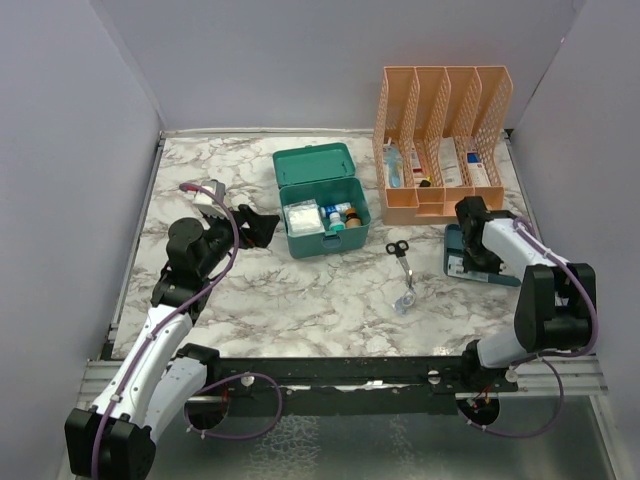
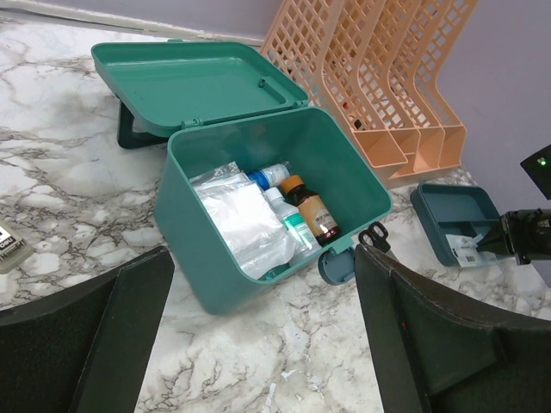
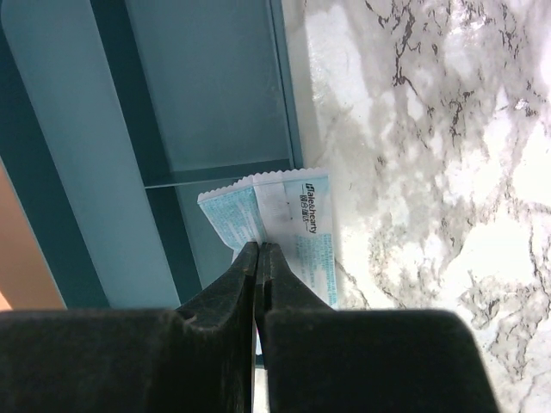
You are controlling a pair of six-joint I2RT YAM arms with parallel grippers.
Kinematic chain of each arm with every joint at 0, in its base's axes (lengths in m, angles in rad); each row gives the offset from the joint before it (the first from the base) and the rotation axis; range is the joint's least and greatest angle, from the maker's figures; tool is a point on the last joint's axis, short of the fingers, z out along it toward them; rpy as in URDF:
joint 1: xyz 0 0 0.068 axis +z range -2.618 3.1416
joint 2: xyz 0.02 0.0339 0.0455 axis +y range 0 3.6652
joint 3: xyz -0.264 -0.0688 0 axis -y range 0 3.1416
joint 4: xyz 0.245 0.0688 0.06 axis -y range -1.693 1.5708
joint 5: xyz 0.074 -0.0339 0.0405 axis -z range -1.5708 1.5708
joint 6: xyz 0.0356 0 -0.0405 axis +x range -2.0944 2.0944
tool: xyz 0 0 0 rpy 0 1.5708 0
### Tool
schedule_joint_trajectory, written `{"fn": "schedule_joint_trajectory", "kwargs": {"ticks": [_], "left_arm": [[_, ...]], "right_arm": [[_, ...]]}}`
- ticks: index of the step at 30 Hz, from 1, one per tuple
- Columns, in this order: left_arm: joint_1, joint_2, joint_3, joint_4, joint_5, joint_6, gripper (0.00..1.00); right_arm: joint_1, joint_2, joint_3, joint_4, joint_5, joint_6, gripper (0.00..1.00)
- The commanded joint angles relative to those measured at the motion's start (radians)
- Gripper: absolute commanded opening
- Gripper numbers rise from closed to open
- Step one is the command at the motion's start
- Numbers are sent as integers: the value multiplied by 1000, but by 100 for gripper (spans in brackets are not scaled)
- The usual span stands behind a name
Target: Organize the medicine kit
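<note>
Medicine kit stood mid-rear on the marble worktop, lid thrown back, with white packets and small bottles inside. Orange file organizer stood to its right. Scissors lay near its front right corner. Left tool hung just left of the kit, jaws spread wide. Right tool was over the dark-blue tray, jaws pressed together at the edge of a printed sachet. Whether they actually nipped the sachet was unclear.

There is one medicine kit, one orange organizer, one blue tray, one pair of scissors.
</note>
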Motion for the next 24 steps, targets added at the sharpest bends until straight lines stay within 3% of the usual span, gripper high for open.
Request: {"fn": "schedule_joint_trajectory", "kwargs": {"ticks": [1, 24], "left_arm": [[-6, -18, -5, 20, 1, -2, 89], [-5, -31, -13, 25, -9, 1, 89]], "right_arm": [[-9, -11, -12, 47, 66, 6, 1], [-13, 59, -58, 173, 28, -83, 1]]}}
